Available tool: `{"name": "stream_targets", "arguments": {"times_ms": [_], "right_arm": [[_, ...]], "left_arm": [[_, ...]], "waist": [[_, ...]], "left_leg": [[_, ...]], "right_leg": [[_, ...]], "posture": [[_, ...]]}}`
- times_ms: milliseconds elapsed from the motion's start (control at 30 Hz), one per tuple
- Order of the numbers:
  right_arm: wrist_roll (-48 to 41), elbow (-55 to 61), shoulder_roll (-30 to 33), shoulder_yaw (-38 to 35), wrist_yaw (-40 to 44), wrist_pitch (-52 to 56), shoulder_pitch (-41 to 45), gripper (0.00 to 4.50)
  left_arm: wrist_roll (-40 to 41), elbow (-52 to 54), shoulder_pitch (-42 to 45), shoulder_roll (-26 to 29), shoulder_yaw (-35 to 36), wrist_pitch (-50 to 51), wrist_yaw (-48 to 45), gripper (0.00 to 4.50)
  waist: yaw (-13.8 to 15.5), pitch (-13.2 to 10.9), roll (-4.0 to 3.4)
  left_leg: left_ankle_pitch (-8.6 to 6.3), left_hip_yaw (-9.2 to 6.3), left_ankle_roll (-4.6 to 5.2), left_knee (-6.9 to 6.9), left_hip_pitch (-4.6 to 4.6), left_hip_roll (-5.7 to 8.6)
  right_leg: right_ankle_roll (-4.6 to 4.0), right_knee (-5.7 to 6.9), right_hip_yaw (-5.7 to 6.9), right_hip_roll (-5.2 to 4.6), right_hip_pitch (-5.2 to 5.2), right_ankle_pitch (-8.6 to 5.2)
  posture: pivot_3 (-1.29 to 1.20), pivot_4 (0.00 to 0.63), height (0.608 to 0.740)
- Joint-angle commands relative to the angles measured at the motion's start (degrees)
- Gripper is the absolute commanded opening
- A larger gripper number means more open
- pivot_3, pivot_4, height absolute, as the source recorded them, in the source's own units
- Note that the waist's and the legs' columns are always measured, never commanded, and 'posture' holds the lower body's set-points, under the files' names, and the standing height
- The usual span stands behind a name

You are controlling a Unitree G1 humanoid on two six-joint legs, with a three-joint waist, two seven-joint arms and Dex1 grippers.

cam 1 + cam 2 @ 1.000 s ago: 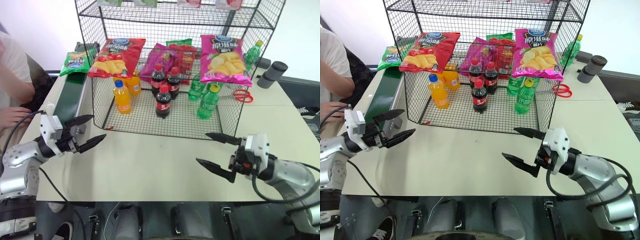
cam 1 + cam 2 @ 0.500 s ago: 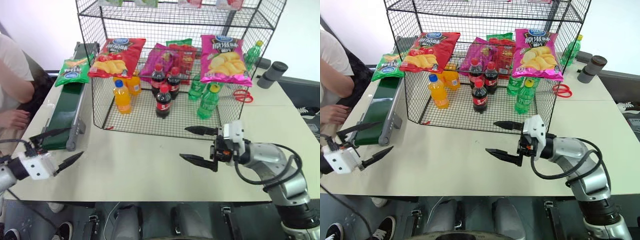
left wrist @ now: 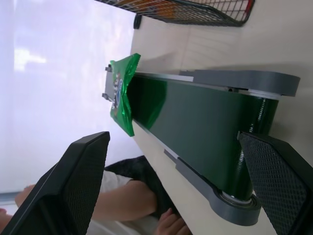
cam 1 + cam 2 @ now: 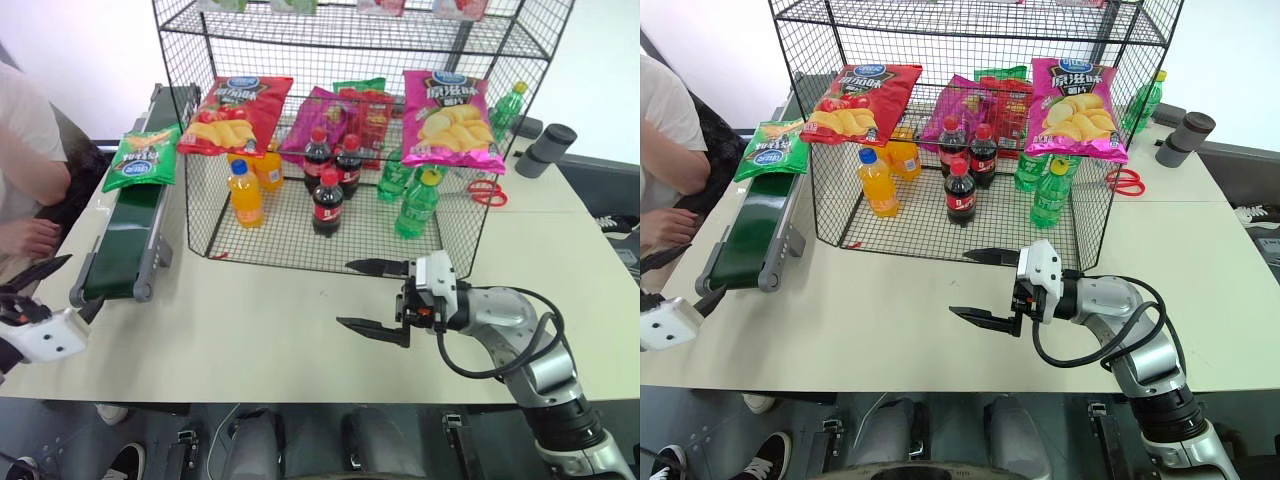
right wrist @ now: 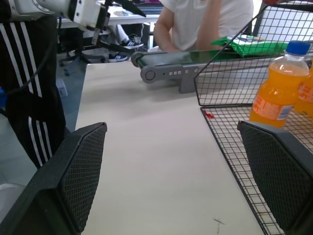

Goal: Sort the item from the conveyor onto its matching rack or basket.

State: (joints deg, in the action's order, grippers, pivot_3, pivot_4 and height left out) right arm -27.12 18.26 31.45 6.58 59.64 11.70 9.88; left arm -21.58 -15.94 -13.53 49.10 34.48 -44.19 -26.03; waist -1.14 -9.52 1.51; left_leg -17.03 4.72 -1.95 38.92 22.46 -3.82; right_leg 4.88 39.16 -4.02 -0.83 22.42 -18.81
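From my head, the pale table carries the conveyor, the green crisp bag riding mid-belt beside the rack. My left wrist view shows my left gripper spread wide at the belt's end; my right gripper, equally wide, idles mid-table. Grabbing late could let the bag slide off.

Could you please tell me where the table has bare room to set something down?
Free: the table between the wire rack and its near edge, left of the right end effector. Crowded: the rack floor, with bottles.
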Motion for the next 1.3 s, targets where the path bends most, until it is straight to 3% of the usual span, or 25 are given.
{"name": "stream_targets", "arguments": {"times_ms": [33, 1000, 1300], "right_arm": [[0.4, 1.7, -0.4, -0.2, -0.8, -0.9, 0.5, 4.47], [0.1, 2.5, 1.1, -1.9, -0.1, -1.5, -1.0, 4.47], [-0.6, 3.1, 0.8, -1.9, -0.4, -0.9, -1.2, 4.47]], "left_arm": [[-3.1, -0.2, 0.0, 1.7, -1.1, 3.2, 4.9, 4.50], [-4.4, -0.6, 2.1, 6.0, -9.4, 6.0, 15.8, 4.50], [-0.1, -0.9, 2.4, 6.1, -10.9, 7.6, 13.4, 4.50]], "waist": [[-0.1, 0.0, 0.00], [0.0, 0.0, 0.01], [0.0, 0.0, 0.01]], "left_leg": [[0.00, 0.00, 0.00, 0.00, 0.00, -0.01], [0.00, 0.01, 0.00, -0.01, 0.00, 0.00], [0.00, 0.02, 0.00, -0.01, 0.00, 0.00]], "right_leg": [[0.00, 0.00, 0.00, 0.00, 0.00, 0.00], [-0.01, 0.05, 0.01, -0.05, 0.01, 0.00], [0.00, 0.05, 0.01, -0.04, 0.02, 0.01]], "posture": [[0.00, 0.150, 0.740], [0.00, 0.150, 0.740], [0.00, 0.150, 0.740]]}}
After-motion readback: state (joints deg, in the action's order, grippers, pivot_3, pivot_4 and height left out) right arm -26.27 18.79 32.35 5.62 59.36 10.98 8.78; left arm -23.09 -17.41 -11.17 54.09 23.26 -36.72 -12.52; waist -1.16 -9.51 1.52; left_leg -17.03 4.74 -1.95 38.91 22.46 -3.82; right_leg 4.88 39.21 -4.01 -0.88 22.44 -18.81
